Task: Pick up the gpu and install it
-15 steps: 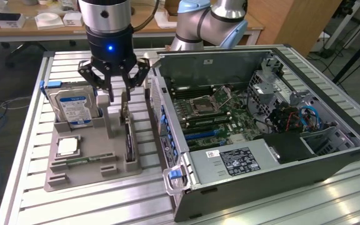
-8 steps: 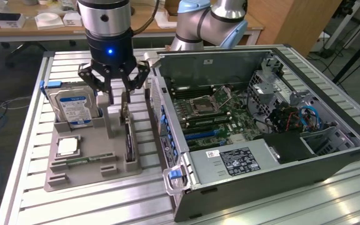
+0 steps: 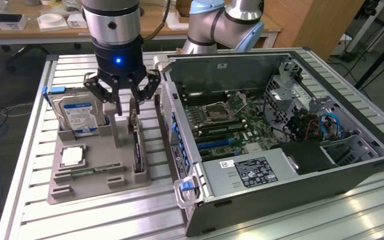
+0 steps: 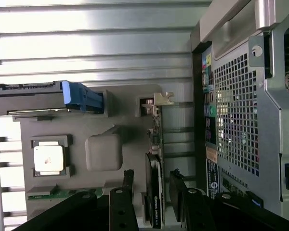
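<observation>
The gpu [image 3: 138, 146] stands on its long edge in a slot of the grey holder tray [image 3: 98, 191], a thin black card with a silver end bracket [image 4: 157, 99]. My gripper [image 3: 128, 107] hangs straight over its far end, open. In the wrist view the gripper [image 4: 151, 179] straddles the card's black edge [image 4: 154, 197], with one dark finger [image 4: 127, 179] on one side and the other finger on the opposite side. A gap shows between each finger and the card. Nothing is held.
The tray also carries an upright silver hard drive [image 3: 78, 112] with a blue tab [image 4: 82, 96], a CPU [image 3: 72, 156] and a green memory stick [image 3: 92, 171]. An open computer case [image 3: 279, 125] lies at the exterior view's right, its motherboard exposed, close beside the tray.
</observation>
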Robot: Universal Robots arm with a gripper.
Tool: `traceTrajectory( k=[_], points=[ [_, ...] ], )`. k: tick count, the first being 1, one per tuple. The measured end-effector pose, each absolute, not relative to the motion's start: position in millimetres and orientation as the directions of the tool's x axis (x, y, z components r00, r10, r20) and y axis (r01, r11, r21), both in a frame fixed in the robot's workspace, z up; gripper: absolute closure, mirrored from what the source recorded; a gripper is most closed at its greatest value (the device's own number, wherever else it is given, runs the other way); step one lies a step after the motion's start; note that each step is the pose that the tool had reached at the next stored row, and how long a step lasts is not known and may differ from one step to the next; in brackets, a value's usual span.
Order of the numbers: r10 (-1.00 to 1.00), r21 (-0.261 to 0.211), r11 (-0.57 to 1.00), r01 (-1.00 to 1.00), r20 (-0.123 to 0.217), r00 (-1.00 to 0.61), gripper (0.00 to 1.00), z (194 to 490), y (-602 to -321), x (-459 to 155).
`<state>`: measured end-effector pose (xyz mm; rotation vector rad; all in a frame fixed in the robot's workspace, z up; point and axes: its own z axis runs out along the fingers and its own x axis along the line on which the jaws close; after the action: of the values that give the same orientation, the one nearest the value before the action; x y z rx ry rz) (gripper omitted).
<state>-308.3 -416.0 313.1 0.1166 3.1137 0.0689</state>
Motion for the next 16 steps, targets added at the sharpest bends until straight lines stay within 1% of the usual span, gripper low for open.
traceTrajectory(
  k=[16],
  points=[
    [0.076, 0.045, 0.996, 0.075, -0.023, -0.997, 0.57, 302.4, -426.1, -308.4]
  ],
)
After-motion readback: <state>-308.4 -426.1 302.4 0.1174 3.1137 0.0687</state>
